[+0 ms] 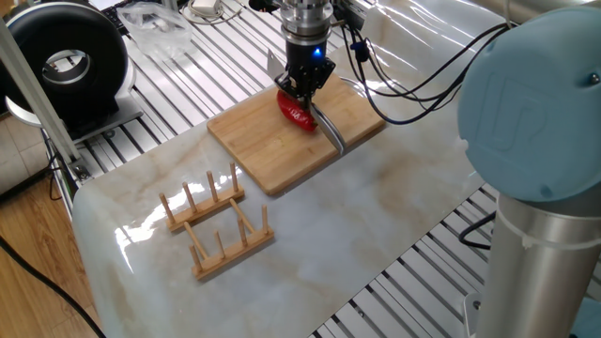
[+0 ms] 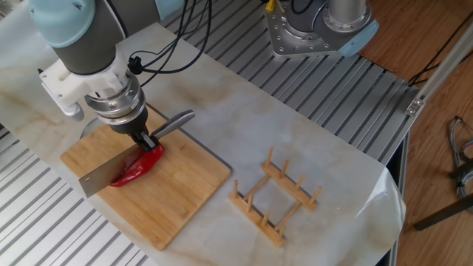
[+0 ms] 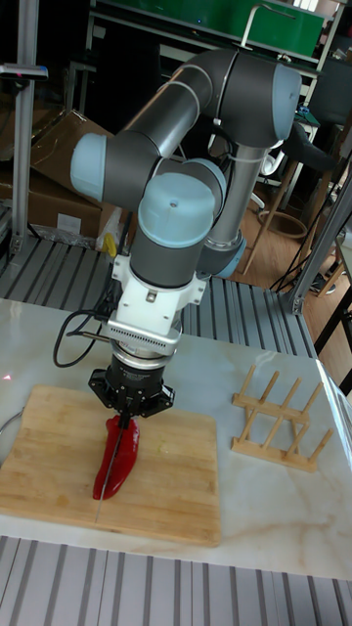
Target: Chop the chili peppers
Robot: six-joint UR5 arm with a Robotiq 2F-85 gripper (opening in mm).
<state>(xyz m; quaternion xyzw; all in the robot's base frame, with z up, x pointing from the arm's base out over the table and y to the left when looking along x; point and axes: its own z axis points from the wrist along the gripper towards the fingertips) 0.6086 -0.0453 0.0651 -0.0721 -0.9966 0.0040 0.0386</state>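
A glossy red chili pepper (image 1: 297, 115) lies whole on the wooden cutting board (image 1: 272, 150). My gripper (image 1: 302, 90) stands directly over it, shut on a knife. The knife's grey handle (image 1: 331, 130) sticks out past the gripper and its flat blade (image 2: 102, 178) runs lengthwise along the chili pepper (image 2: 140, 167). In the tall fixed view the blade (image 3: 113, 460) shows edge-on, resting down the middle of the chili pepper (image 3: 118, 458) below the gripper (image 3: 125, 419). I cannot tell how deep the blade sits.
A wooden peg rack (image 1: 218, 222) lies on the marble tabletop, away from the board (image 2: 174, 201). Slatted metal framing surrounds the tabletop. A black round device (image 1: 68, 64) sits at the far left. Cables trail from the wrist.
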